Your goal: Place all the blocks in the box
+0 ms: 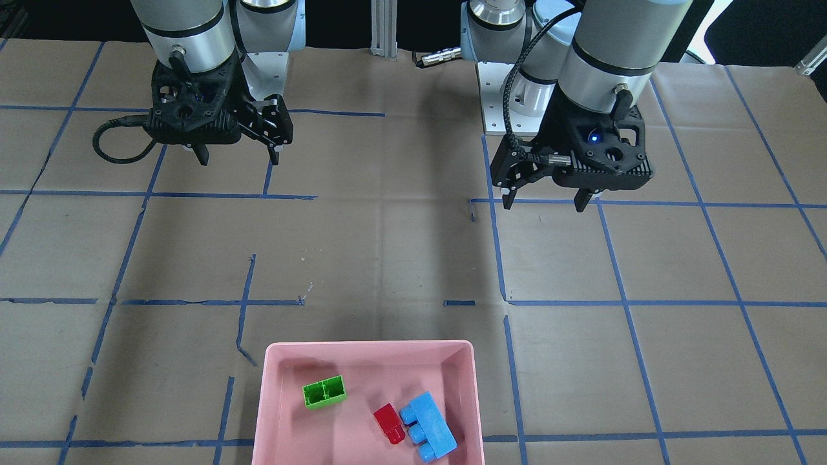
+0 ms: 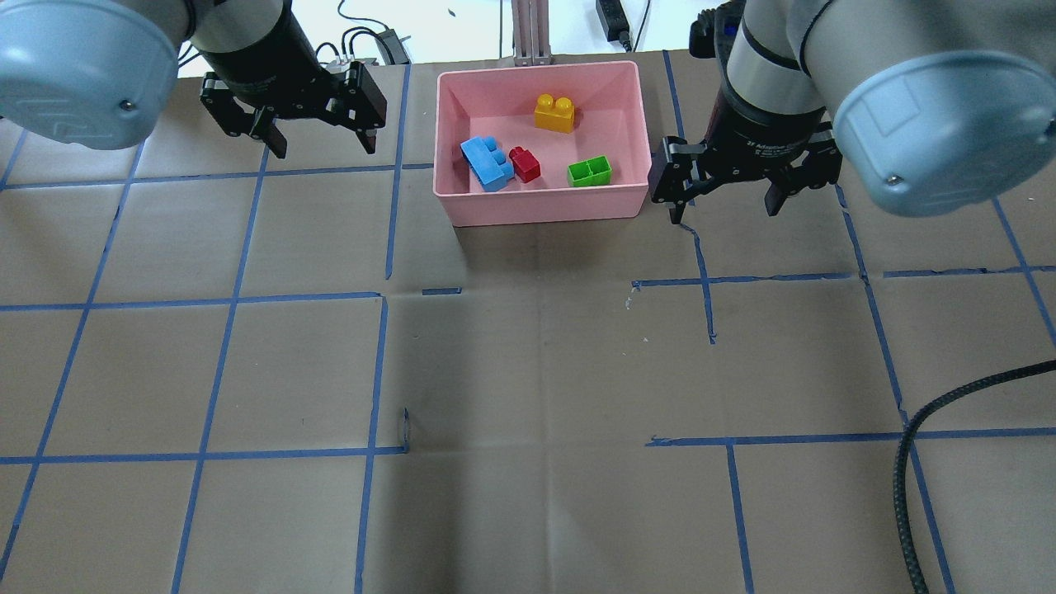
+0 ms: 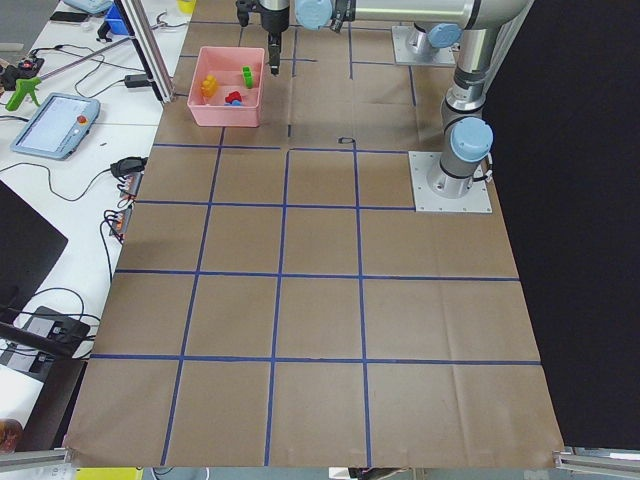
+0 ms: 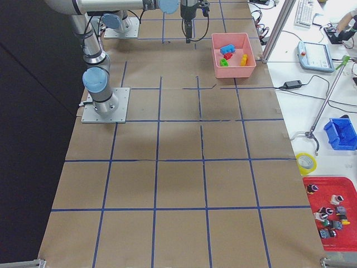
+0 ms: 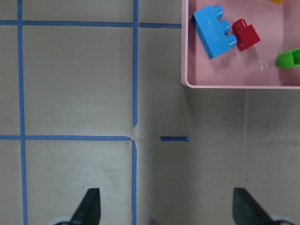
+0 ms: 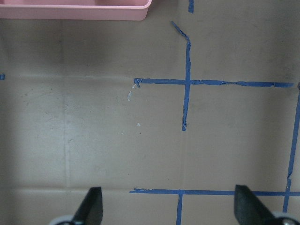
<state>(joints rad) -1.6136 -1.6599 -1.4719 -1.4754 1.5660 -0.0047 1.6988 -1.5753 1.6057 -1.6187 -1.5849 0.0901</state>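
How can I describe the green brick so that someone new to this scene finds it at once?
Find the pink box at the far edge of the table. Inside it, the green brick lies by the near corner on the robot's right. It alone there is green, and it shows two hollow cells instead of studs.
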